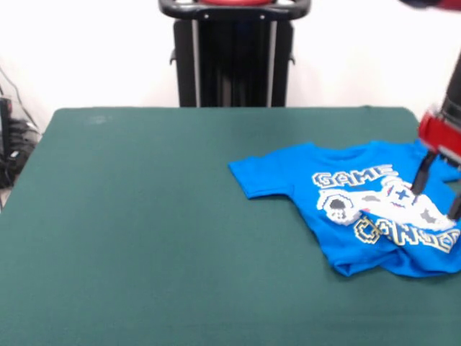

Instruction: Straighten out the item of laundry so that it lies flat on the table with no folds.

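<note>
The bright blue printed T-shirt (360, 209) lies rumpled on the dark green felt surface (144, 216). Directly beneath the spread-wide, empty black fingers (420, 176) is its print.

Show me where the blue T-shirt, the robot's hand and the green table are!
blue T-shirt (288, 176): front view, plain sleeve.
hand (437, 194): front view, between its two fingertips.
green table (144, 231): front view, bare cloth.

A plain white wall (86, 50) is at the back. Some dark cables (13, 148) hang at the left side.
</note>
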You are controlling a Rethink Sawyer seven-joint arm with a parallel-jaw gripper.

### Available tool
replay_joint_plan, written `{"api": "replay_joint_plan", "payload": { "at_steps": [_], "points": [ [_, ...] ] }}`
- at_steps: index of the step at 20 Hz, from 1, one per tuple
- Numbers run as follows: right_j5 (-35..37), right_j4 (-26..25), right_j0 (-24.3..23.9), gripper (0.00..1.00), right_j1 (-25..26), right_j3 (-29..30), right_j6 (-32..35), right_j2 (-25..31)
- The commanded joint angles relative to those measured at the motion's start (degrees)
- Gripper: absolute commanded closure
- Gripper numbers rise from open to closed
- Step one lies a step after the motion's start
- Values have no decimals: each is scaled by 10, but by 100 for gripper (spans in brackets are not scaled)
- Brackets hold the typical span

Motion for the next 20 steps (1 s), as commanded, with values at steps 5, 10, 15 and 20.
{"api": "replay_joint_plan", "payload": {
  "at_steps": [5,10,15,20],
  "points": [
    [128,-51,-1,0,80,-107,22,-64],
    [119,-61,-9,0,79,-90,16,-70],
    [88,-51,-18,0,80,-57,16,-49],
    [12,-34,-40,0,116,-33,7,-1]
  ]
}}
